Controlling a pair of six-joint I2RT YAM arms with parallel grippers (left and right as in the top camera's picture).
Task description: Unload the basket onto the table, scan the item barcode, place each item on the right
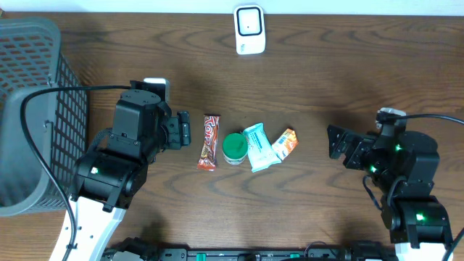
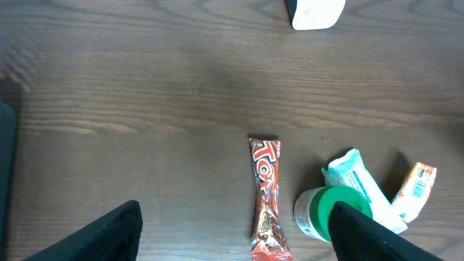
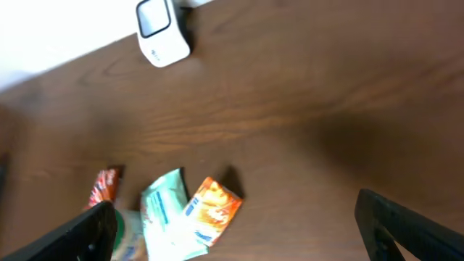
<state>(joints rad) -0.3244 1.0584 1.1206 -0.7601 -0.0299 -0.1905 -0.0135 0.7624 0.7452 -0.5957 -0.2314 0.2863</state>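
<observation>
My white scanner [image 1: 249, 29] stands at the top centre of the frame. Mid-frame lies a row: red candy bar [image 1: 209, 142] flat and lengthwise, green-lidded tub [image 1: 233, 147], pale teal packet [image 1: 259, 147] touching it — orange sachet [image 1: 286, 143] rightmost.

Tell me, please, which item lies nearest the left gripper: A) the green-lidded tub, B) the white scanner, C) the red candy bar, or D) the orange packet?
C: the candy bar lies just in front of the left gripper, closer than anything else on the table.
</observation>
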